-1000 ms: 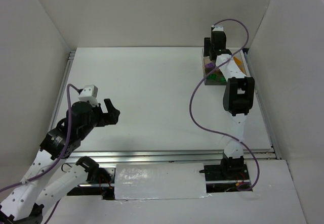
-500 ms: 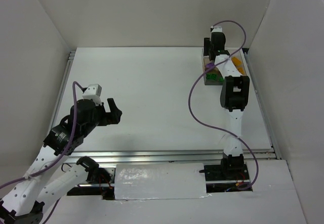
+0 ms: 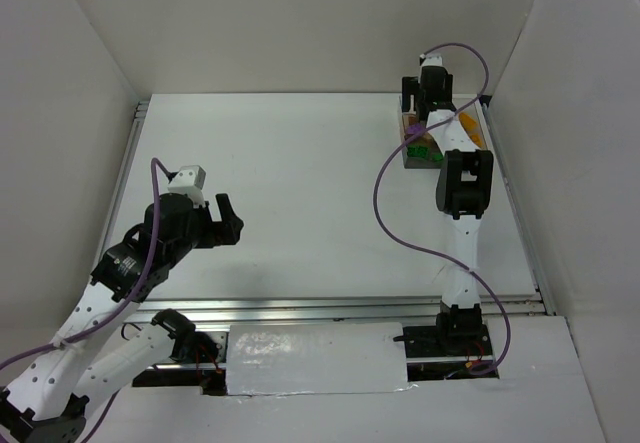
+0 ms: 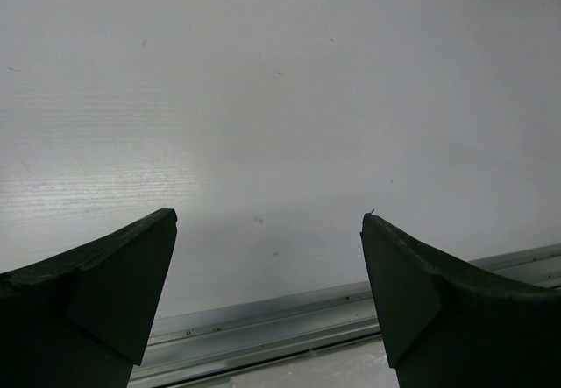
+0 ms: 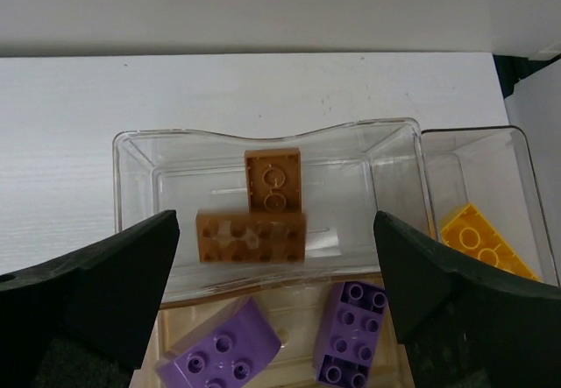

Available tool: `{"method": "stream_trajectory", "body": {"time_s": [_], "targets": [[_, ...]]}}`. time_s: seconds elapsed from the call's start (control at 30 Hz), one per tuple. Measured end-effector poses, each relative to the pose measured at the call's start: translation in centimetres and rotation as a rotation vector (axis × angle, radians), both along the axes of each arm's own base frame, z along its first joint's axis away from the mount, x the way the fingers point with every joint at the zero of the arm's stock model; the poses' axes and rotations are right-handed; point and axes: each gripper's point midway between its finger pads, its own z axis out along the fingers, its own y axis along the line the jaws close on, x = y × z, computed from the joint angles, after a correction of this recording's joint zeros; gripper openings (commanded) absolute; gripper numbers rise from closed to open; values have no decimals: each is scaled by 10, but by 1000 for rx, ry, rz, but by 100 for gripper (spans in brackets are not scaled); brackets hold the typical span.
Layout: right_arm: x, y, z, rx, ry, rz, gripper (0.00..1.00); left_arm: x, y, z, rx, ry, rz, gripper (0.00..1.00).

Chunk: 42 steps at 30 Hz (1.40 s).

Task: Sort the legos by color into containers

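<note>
My right gripper (image 5: 276, 222) hangs open over the containers (image 5: 263, 136) at the table's far right, nothing between its fingers. Below it, the far clear compartment holds two reddish-brown legos: a long one (image 5: 252, 236), slightly blurred, and a short one (image 5: 273, 179) touching its far side. Two purple legos (image 5: 221, 349) (image 5: 351, 331) lie in the nearer tan-based compartment. A yellow lego (image 5: 483, 241) sits in the compartment to the right. The top view shows green legos (image 3: 420, 150) in the containers (image 3: 410, 161). My left gripper (image 4: 267, 215) is open over bare white table.
White walls close in the table on the left, back and right. An aluminium rail (image 4: 263, 318) runs along the near edge, just under my left gripper (image 3: 228, 221). The right arm (image 3: 460, 188) stretches along the right side to the containers.
The right gripper has opened over the brown compartment. The left arm has barely moved.
</note>
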Motion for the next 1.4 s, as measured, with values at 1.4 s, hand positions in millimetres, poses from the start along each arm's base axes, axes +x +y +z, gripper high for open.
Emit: {"method": "stream_trajectory", "body": {"time_s": [1.4], "targets": [[-542, 69, 310, 591, -442, 253, 100, 0, 91, 86, 60, -158, 459, 99]]}}
